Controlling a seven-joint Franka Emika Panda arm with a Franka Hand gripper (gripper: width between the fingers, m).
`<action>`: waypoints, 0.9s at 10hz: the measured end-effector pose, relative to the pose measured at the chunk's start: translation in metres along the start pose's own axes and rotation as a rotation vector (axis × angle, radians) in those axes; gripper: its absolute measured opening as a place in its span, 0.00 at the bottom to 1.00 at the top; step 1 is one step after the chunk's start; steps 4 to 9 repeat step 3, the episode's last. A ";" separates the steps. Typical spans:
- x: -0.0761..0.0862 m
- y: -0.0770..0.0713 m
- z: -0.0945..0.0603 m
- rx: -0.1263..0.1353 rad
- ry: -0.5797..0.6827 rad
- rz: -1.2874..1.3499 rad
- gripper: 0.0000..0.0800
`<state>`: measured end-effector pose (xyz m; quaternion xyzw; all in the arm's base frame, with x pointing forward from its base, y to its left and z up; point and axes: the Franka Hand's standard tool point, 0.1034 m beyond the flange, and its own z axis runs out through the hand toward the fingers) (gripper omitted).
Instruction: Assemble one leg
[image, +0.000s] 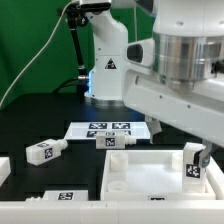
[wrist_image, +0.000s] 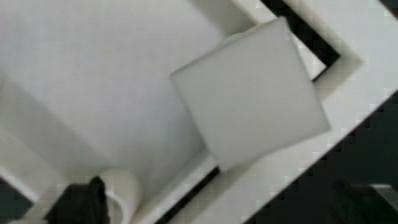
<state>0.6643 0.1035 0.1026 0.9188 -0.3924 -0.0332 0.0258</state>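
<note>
Several legs show in the exterior view. One leg stands upright with its tag facing out, at the right corner of the white tray-like tabletop. Another leg lies just behind the tabletop, and one leg lies to the exterior view's left. The arm's big white wrist fills the upper right and my gripper's dark fingers show below it. The wrist view is very close and blurred. It shows the tabletop's white surfaces and two dark fingers at the bottom edge. What lies between the fingers is unclear.
The marker board lies behind the tabletop in front of the robot base. Another white tagged part lies at the front left, and a white part shows at the left edge. The table is black.
</note>
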 end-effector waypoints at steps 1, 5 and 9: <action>0.001 0.000 -0.013 0.009 0.001 -0.008 0.79; 0.001 0.000 -0.023 0.016 0.003 -0.016 0.81; 0.001 0.000 -0.023 0.016 0.003 -0.016 0.81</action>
